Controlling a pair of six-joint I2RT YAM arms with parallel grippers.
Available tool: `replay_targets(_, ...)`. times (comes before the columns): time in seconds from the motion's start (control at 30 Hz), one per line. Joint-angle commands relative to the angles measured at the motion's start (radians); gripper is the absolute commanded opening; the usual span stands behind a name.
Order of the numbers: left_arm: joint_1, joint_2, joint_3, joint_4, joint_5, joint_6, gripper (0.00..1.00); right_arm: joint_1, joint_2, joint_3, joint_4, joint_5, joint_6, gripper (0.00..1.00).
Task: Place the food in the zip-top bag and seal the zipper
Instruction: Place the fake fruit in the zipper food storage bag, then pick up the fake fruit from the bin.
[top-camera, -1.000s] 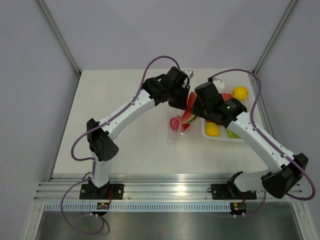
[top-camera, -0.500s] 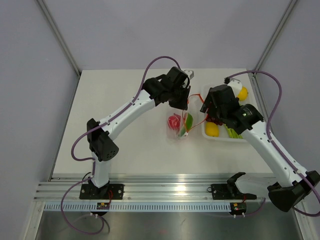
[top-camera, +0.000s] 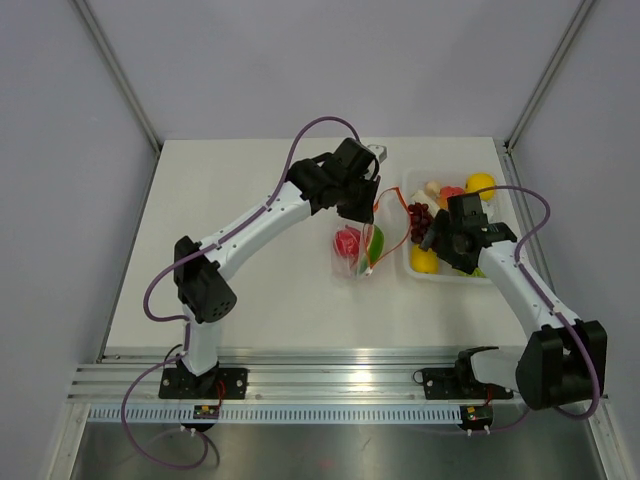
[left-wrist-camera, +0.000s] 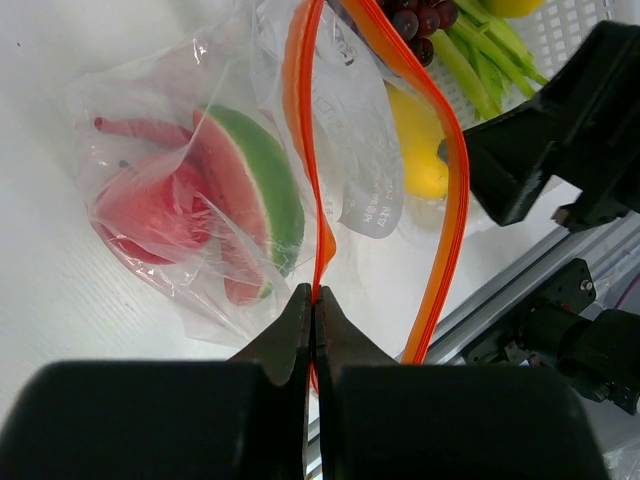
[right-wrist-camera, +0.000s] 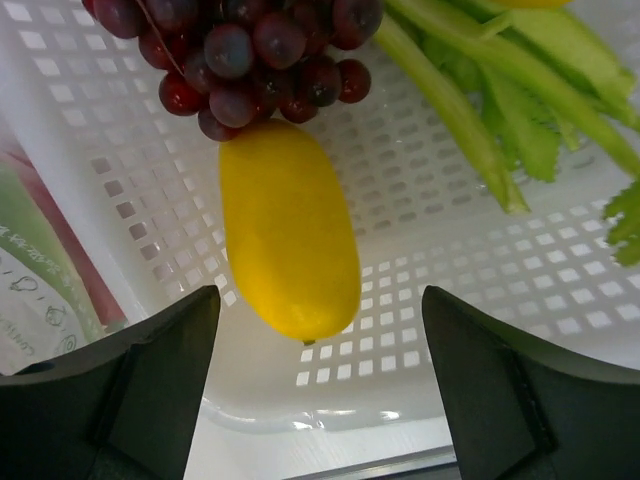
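**Top external view: loading under way, bag part filled, a lemon next in line**

Mid-loading, by judgement, with sealing some way off. Left gripper (left-wrist-camera: 315, 300) clamped flat on the zipper (left-wrist-camera: 300, 150), lifting one lip so the mouth gapes toward 3 o'clock. Zip-top bag (top-camera: 350, 262) lying on the table (top-camera: 250, 290), just at 9 o'clock of the white tray (top-camera: 412, 274).

Already inside, per the left wrist view: a watermelon slice (left-wrist-camera: 255, 190), a red round fruit (left-wrist-camera: 140, 215) and a thin red piece (left-wrist-camera: 135, 128), likely the chili.

Right gripper (right-wrist-camera: 318, 312) spread wide and holding nothing, poised over a lemon (right-wrist-camera: 290, 230) near the tray's 7 o'clock corner. Grapes (right-wrist-camera: 240, 60) touching that lemon at its 12 o'clock, green stalks (right-wrist-camera: 470, 110) at its 2 o'clock. Second lemon (top-camera: 481, 185) at the tray's 1 o'clock corner.

Next move, as a judgement:
- Come down and close across the lemon's short axis, clear of the grapes.
- Carry it toward 9 o'clock.
- Release between the two orange strips without brushing the held lip.

Bag film thin, clear, crinkled and floppy, with faint print. Zipper a narrow orange ribbon, bowed into a lens-shaped opening. Lemon smooth, oval and hard-looking, probably slippery under the pads. Grapes a glossy, knobbly cluster. Stalks long and ribbed. Tray rigid, with a perforated lattice floor.
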Motion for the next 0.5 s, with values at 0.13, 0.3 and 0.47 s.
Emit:
replay_targets(0.13,0.007,-0.064,-0.023,0.032,0.006,0.004,0.00,-0.011,0.086,-0.067,0.176,-0.171,-0.028,0.90)
replay_targets(0.3,0.007,-0.064,-0.023,0.034,0.008,0.006,0.00,-0.013,0.160,-0.090,0.221,-0.168,-0.033,0.85)
replay_targets(0.47,0.007,-0.067,-0.031,0.031,0.003,0.012,0.00,-0.013,0.163,-0.088,0.228,-0.147,-0.037,0.62)
